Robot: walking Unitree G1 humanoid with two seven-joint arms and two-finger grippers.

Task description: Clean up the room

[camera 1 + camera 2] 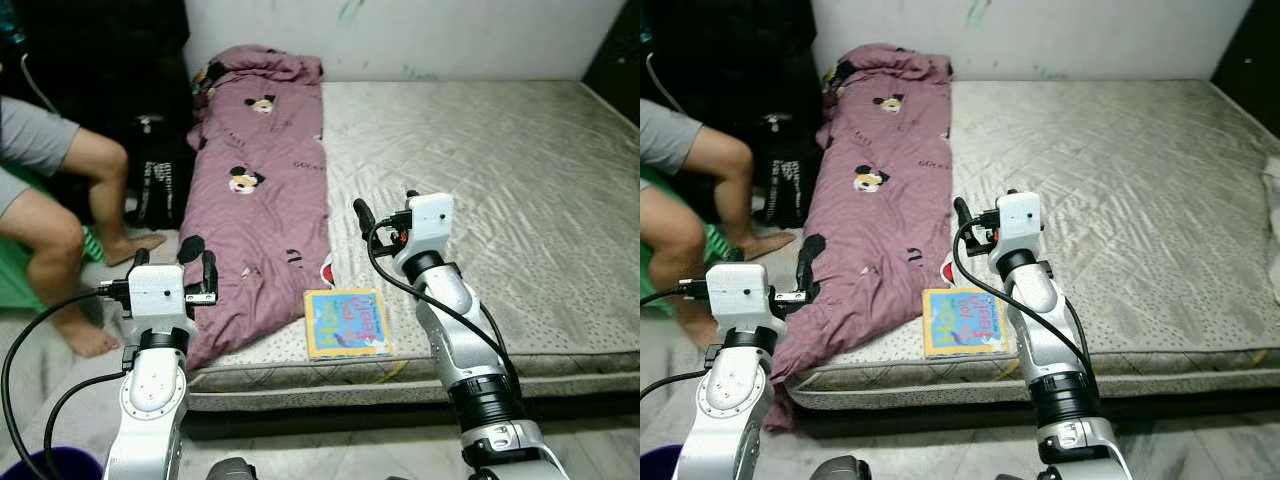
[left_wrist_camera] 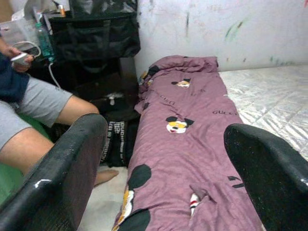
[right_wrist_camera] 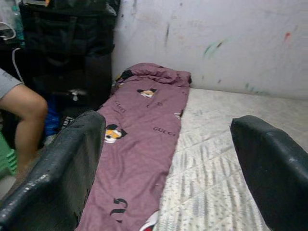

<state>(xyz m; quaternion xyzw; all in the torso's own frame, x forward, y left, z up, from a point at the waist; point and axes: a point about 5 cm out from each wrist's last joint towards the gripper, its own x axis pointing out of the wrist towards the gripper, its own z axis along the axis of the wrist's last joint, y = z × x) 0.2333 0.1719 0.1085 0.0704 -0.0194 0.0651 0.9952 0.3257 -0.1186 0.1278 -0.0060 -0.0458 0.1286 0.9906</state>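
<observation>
The thin, stiff, light picture book with a yellow border (image 1: 347, 322) lies flat at the grey quilted mattress's (image 1: 520, 200) front edge, touching the soft mauve cartoon-print blanket (image 1: 262, 200). It looks best pinched by its front edge. The left gripper (image 1: 196, 262) and right gripper (image 1: 385, 217) both hover spread and empty.

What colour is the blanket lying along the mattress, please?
Mauve-purple with cartoon mouse prints, clearest in the left eye view: blanket.

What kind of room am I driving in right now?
Most likely a bedroom. A bare quilted mattress lies low on the floor, a purple cartoon-print blanket runs along its left side, and a children's book sits at its near edge. A person sits beside it.
</observation>
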